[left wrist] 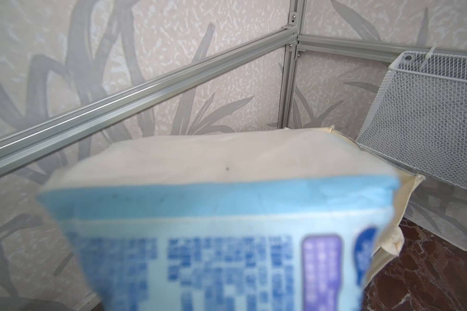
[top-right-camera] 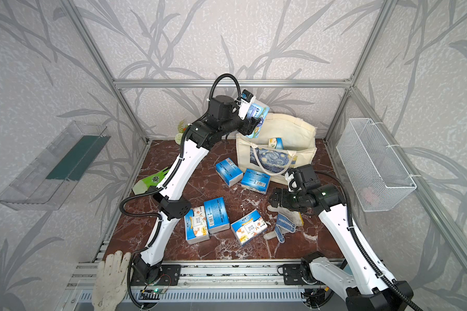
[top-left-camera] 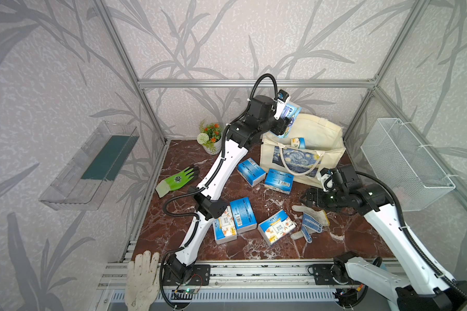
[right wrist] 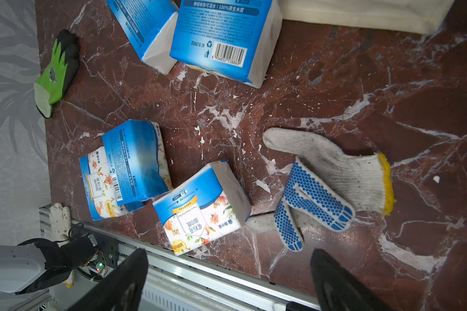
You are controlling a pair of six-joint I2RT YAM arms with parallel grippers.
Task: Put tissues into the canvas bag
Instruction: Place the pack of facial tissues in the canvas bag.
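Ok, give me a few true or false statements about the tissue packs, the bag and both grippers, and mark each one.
1. The left gripper holds a pale blue pack up by the canvas bag. True.
2. The right gripper is shut on the dotted glove. False: its jaws stand open and empty, near that glove.
3. Five tissue packs lie on the table. True.
4. The canvas bag holds nothing. False: one pack shows in its mouth.
5. The green glove lies in the wire basket. False: it lies on the table.

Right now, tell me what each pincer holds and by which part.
Left pincer grips a pale blue tissue pack across its middle, above the canvas bag. Right pincer is open, holding nothing.
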